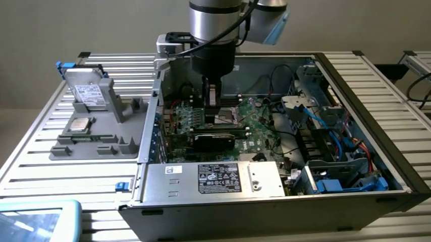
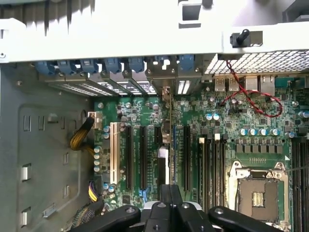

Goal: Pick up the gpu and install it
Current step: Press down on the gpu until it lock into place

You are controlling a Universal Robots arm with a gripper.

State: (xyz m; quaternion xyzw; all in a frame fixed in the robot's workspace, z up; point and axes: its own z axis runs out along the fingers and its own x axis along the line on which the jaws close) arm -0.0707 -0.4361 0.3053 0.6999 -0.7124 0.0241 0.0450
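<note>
Edgewise, thin black gpu (image 2: 170,125) upright

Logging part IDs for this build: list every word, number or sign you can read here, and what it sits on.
No text can be read.
Black label on the power supply: white print and symbols, too small to read.
White label on the silver drive: print blurred.
Small white sticker on the power supply: unreadable.
Motherboard: markings too small to read.
</note>
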